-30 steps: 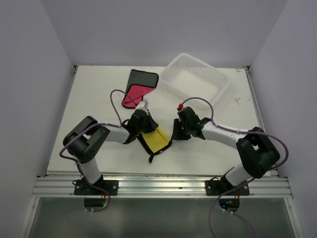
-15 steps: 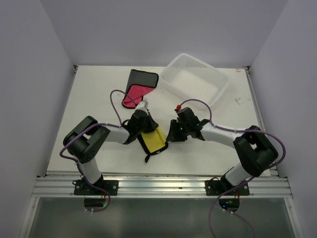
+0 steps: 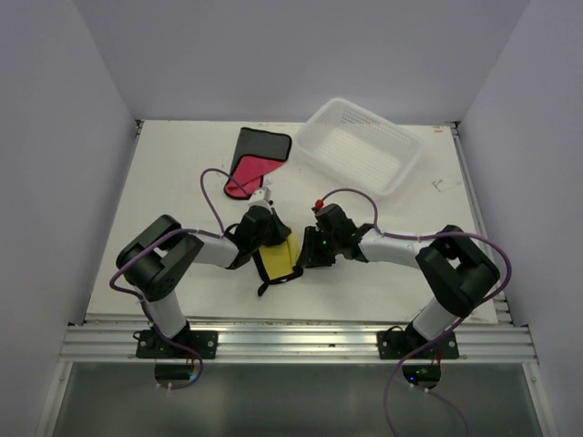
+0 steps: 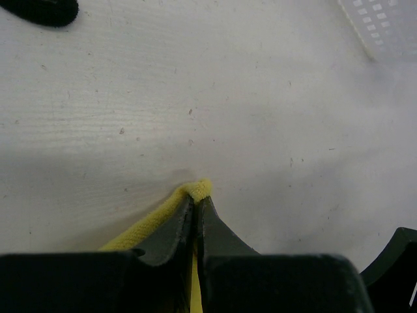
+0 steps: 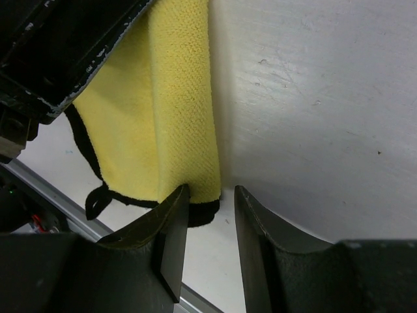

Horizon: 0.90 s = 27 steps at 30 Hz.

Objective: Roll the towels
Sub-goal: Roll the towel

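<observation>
The right gripper [image 3: 307, 251] has scooted left and now sits just beside the yellow towel [image 3: 279, 259], jaws spread a bit with bare table [image 3: 182, 182] showing between them at the towel's corner. The left gripper [image 4: 197, 201] is pinched tight on a fold of that towel. It lies mid-table between both arms, well apart from the pink towel [image 3: 246, 168].

Lighting: bright, even and diffuse, from overhead, strongest on the white table [image 3: 182, 182].
Shadows: soft and pale under both arms in the top view. A broad grey band crosses the tabletop in the left wrist view.
Focus: top view sharp. Yellow towel [image 5: 176, 98] weave crisp in the right wrist view. Near fingers [image 4: 166, 235] in the left wrist view dark and blurred.
</observation>
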### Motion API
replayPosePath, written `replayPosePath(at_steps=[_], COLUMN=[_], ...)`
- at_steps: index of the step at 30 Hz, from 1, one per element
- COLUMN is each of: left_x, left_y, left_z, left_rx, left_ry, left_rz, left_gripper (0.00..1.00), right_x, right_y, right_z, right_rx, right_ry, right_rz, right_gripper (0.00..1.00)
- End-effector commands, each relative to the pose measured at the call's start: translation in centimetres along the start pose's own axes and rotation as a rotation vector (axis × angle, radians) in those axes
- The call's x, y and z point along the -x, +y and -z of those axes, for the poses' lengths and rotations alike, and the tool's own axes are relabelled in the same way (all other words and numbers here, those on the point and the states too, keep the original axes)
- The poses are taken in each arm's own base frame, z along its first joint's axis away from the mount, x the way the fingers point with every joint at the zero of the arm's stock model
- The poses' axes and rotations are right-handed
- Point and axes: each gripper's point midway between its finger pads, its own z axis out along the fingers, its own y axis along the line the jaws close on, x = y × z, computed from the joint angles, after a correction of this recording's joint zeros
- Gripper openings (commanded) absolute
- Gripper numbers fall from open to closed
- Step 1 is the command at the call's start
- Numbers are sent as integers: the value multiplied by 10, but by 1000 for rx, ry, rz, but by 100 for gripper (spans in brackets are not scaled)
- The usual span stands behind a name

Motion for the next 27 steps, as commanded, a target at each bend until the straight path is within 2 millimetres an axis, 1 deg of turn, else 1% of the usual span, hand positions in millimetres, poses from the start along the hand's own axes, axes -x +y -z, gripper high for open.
replayPosePath(at_steps=[1, 7, 8, 9, 11, 14, 16, 17, 18, 19, 21, 22, 23, 25, 27], left_x=[-37, -39, -40, -40, -39, -38, -37, -36, -36, -33, -31, -26, -24, -18, -11], left_y=[46, 49, 49, 49, 49, 50, 48, 48, 47, 44, 42, 38, 37, 32, 29], left_z=[11, 14, 14, 15, 15, 15, 16, 16, 16, 16, 17, 17, 17, 18, 20], left_rx=[170, 190, 189, 190, 193, 194, 192, 193, 193, 189, 189, 189, 190, 194, 189], left_ry=[86, 79, 81, 80, 74, 74, 73, 73, 73, 71, 75, 72, 74, 70, 62], left_rz=[-30, -27, -26, -25, -24, -23, -23, -25, -27, -29, -44, -47, -60, -70, -81], left_gripper=[0, 0, 0, 0, 0, 0, 0, 0, 0, 0, 0, 0, 0, 1, 5], right_x=[-3, -9, -12, -13, -16, -21, -21, -22, -20, -20, -15, -15, -11, -9, -9], right_y=[9, 8, 5, 8, 3, -4, -7, -9, -8, -12, -17, -19, -26, -30, -37], right_z=[-4, -10, -11, -11, -13, -15, -14, -13, -11, -9, -6, -2, 0, 5, 7], right_rx=[4, -47, -63, -65, -95, -125, -136, -141, -140, -156, -187, -201, -244, -263, -293], right_ry=[6, 8, 14, 13, 11, 18, 11, 10, 1, -2, -29, -32, -60, -70, -82], right_rz=[1, 12, 16, 27, 33, 31, 34, 38, 41, 56, 90, 127, 149, 185, 203], right_gripper=[38, 36, 35, 33, 29, 22, 13, 6, 2, 0, 0, 0, 0, 0, 0])
